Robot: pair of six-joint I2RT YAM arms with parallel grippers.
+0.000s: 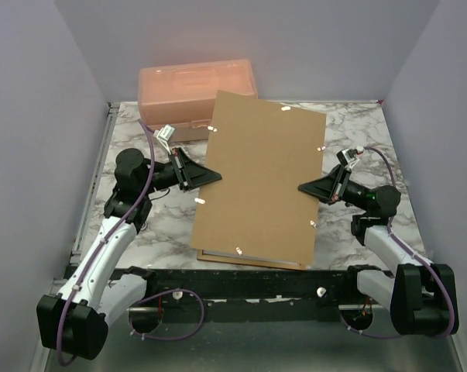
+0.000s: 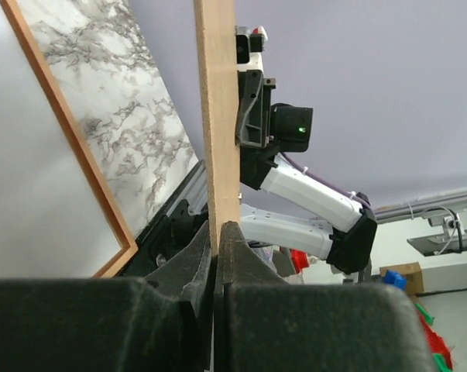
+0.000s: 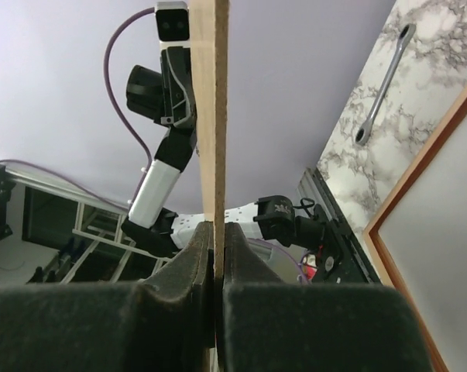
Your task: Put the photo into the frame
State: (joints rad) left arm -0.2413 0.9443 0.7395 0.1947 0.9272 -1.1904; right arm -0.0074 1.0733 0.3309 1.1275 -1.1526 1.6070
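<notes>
Frame [image 2: 77, 147], apparently flat, on marble table [image 1: 357, 124]

From above, the backing board [image 1: 260, 178] is covering nearly all of the frame [image 1: 218, 256], which is peeking out only as a sliver toward the bench's near edge. The board's far-left corner is also masking part of the peach box [image 1: 187, 85] at the far edge. In the left wrist view the photo [image 2: 32, 201] is showing only a white face and running off the picture's left side. Close up, the left gripper [image 2: 218, 232] and right gripper [image 3: 215, 229] are blurring into dark masses.
</notes>
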